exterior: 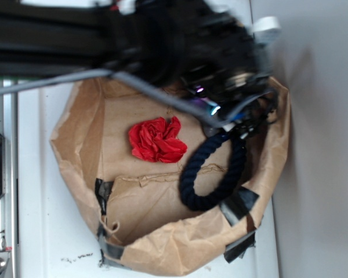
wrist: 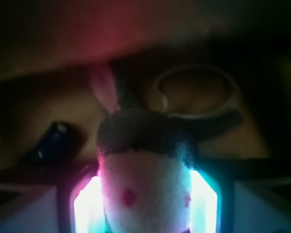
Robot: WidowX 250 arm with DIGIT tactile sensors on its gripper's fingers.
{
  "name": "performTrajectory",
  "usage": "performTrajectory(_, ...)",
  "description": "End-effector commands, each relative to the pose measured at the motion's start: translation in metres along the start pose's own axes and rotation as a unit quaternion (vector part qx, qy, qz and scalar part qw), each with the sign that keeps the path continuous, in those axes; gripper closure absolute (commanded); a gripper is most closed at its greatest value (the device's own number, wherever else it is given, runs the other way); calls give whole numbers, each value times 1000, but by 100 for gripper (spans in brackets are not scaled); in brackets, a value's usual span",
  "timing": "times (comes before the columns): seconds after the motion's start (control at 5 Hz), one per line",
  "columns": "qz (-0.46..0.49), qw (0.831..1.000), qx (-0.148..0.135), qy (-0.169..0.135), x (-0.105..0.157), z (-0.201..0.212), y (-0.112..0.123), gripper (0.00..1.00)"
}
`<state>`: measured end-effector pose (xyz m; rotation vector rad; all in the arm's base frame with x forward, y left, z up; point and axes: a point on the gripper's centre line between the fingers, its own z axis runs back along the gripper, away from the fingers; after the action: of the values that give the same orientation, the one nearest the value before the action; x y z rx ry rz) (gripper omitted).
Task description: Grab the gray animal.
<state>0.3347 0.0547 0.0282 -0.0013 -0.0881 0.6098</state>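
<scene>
Currently I see the lit fingers flanking the animal, touching its cream face on both sides; it sits in the bag under the arm. Risks, as I judge them: soft plush may slip, and the rope nearby may snag on lifting.

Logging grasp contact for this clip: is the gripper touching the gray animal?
Touching. In the wrist view the gray animal sits between the gripper fingers, its cream face pressed against the lit pads on both sides with no gap.
</scene>
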Motion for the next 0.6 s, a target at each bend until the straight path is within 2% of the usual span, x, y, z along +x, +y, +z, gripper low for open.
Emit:
performTrajectory(0.0,-30,998,-32,46,28,20,17,100)
performTrajectory(0.2,-95,992,-81,7,-23,61,24,100)
performTrajectory(0.4,-146,981,-127,5,11,79,37,100)
